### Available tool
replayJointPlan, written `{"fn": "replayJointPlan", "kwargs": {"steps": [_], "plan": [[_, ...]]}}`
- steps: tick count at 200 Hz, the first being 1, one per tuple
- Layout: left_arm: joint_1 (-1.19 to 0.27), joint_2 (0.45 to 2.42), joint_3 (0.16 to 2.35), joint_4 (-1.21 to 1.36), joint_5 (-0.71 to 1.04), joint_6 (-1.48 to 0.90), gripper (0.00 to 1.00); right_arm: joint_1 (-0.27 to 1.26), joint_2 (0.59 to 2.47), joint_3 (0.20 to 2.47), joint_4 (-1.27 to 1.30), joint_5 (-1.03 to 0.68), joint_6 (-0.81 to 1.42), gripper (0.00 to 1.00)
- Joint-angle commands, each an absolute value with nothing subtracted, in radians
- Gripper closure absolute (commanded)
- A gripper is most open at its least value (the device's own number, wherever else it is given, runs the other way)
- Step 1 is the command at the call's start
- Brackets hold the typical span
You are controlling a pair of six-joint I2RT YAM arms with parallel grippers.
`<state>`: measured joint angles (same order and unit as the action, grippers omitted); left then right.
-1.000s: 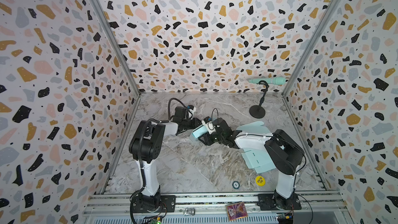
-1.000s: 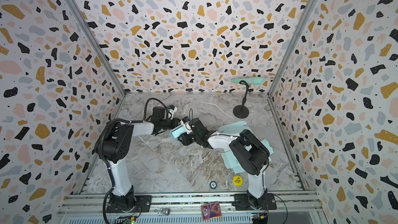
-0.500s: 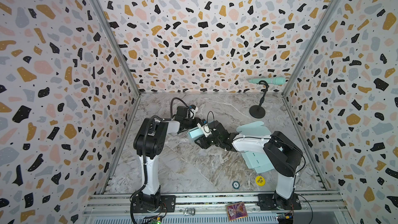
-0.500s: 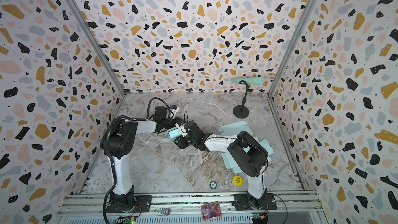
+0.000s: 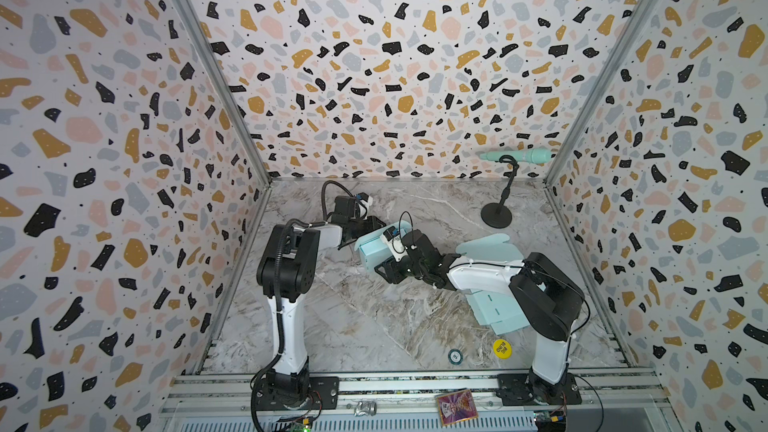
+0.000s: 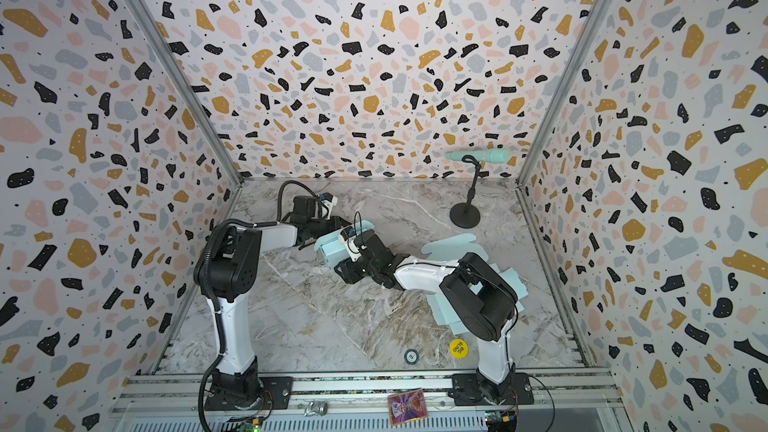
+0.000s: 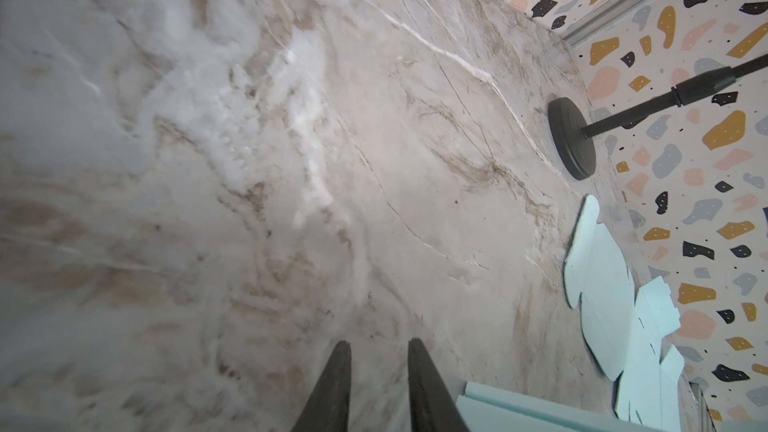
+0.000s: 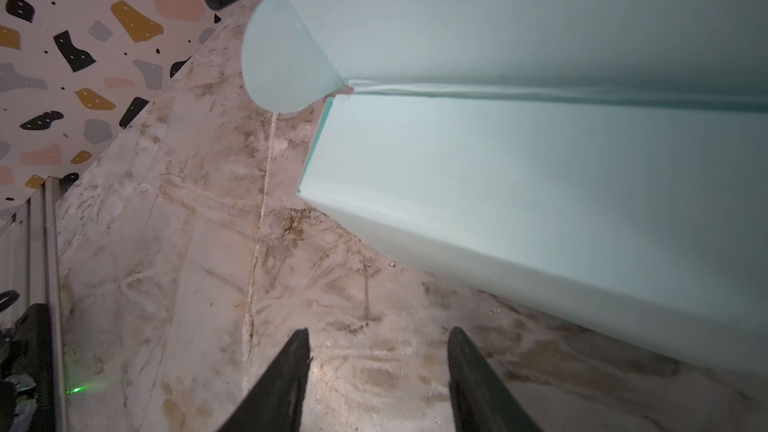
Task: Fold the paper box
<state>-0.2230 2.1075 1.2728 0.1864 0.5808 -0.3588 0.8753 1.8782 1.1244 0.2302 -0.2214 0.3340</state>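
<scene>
Pale mint paper box, partly folded

The front half of the table is bare marble, free to cross save the flat sheets and right arm at the right, and a yellow disc and a dark chip by the front edge. At centre the box stands hemmed by the left arm and right arm. Flat sheets cover the right side, and a stand blocks the far right corner.

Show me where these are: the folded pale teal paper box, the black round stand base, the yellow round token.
Folded pale teal paper box [image 5: 369, 254]: in a top view, flat panel.
Black round stand base [image 5: 496, 216]: in a top view, disc centre.
Yellow round token [image 5: 502, 348]: in a top view, printed face.
</scene>
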Motion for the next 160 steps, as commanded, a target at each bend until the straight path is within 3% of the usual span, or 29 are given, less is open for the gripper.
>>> {"fn": "replayJointPlan", "kwargs": {"steps": [1, 43, 56, 91, 122, 160], "plan": [[-0.22, 2.111, 1.302, 0.157, 0.555, -0.347, 0.72, 0.877, 1.834, 1.161, 0.181, -0.201, 0.305, 0.45], [-0.167, 2.01, 1.287, 0.105, 0.424, -0.383, 0.63, 0.87, 1.675, 1.082, 0.122, -0.136, 0.268, 0.38], [-0.158, 1.967, 1.294, 0.058, 0.39, -0.366, 0.62, 0.859, 1.601, 1.042, 0.123, -0.135, 0.236, 0.32], [-0.158, 1.796, 1.265, -0.12, 0.223, -0.349, 0.6, 0.734, 1.516, 1.1, -0.029, -0.213, 0.098, 0.24], [-0.158, 1.563, 1.124, -0.215, 0.129, -0.356, 0.57, 0.576, 1.575, 1.225, -0.097, -0.366, 0.003, 0.18], [-0.19, 1.278, 0.971, -0.313, 0.154, -0.358, 0.48, 0.535, 1.733, 1.397, -0.172, -0.434, -0.123, 0.18]]}}
